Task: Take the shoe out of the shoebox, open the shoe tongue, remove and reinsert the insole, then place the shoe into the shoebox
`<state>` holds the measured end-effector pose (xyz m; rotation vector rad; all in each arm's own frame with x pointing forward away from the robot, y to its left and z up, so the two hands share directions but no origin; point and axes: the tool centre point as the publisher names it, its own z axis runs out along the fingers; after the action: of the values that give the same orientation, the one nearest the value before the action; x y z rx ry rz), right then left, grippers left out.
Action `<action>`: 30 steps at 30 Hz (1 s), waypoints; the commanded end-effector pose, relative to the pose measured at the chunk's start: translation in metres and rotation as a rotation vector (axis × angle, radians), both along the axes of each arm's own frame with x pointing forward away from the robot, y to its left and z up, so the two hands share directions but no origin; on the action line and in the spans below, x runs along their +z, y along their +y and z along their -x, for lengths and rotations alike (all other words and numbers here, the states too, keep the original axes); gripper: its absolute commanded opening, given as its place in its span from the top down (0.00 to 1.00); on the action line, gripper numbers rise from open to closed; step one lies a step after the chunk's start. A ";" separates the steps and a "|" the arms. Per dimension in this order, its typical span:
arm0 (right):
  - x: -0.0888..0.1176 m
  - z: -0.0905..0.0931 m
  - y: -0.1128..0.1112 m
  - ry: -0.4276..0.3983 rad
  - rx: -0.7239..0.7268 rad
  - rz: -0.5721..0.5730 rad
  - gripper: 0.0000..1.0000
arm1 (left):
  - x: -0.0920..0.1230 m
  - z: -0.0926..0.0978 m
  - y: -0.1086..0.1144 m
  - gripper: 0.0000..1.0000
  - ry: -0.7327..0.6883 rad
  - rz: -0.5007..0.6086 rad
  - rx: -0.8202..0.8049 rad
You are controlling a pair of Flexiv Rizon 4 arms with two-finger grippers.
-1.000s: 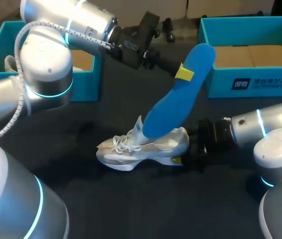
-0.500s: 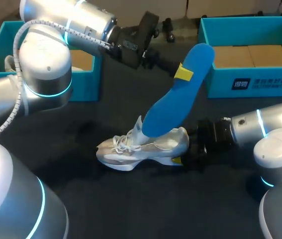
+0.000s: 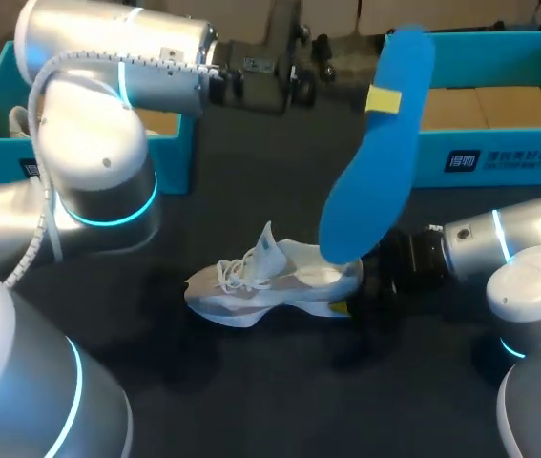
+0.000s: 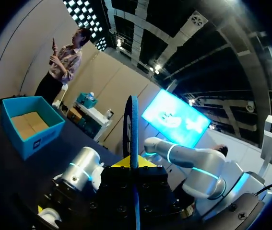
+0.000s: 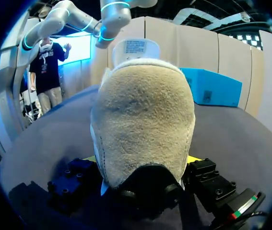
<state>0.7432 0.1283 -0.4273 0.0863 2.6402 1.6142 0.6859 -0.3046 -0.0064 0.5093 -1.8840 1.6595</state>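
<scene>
Seen from above, a white-and-grey shoe [image 3: 270,281] sits on its sole on the dark bench [image 3: 251,401], toe toward the left arm's side. A blue insole [image 3: 370,162] rises steeply over its heel, with its lower end in the air well above the shoe, clear of the opening. The left pincer [image 3: 383,98] is closed on the insole's upper part, one yellow tip lying flat against the blue face. Only the left wrist view shows that grip head-on. There the insole runs edge-on as a thin blue blade straight up between the fingers, which press it from both sides with barely a gap. Of the right pincer [image 3: 346,298], the head view gives just a sliver of yellow at the shoe's heel. The right wrist view fills in the rest: the suede-like heel bulges between two fingers spread wide, both touching it, with yellow showing at each flank. A teal shoebox [image 3: 499,162] with cardboard [image 3: 480,105] on its floor stands at the bench's far right, behind the insole. A second teal box [image 3: 176,157] stands at the far left, partly hidden by the left arm. The shoe is outside both boxes, on the open bench between them and nearer the front edge.
</scene>
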 end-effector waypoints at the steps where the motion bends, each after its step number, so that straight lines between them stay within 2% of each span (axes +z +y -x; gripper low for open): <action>1: -0.006 0.001 0.004 -0.001 -0.002 0.002 1.00 | 0.015 0.006 -0.001 1.00 0.036 0.055 0.048; 7: -0.006 0.001 0.004 -0.001 -0.002 0.002 1.00 | 0.045 0.009 0.000 1.00 0.119 0.134 0.047; 16: -0.006 0.001 0.004 -0.001 -0.002 0.002 1.00 | 0.083 0.028 0.015 1.00 0.167 0.193 0.063; 24: -0.006 0.001 0.004 -0.001 -0.002 0.002 1.00 | 0.100 0.041 0.038 1.00 0.213 0.214 0.058; 30: -0.006 0.001 0.004 -0.001 -0.002 0.002 1.00 | 0.101 0.059 0.057 1.00 0.236 0.215 0.022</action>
<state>0.7432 0.1283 -0.4273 0.0863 2.6403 1.6142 0.6331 -0.2724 0.1015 0.6073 -1.5199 1.7078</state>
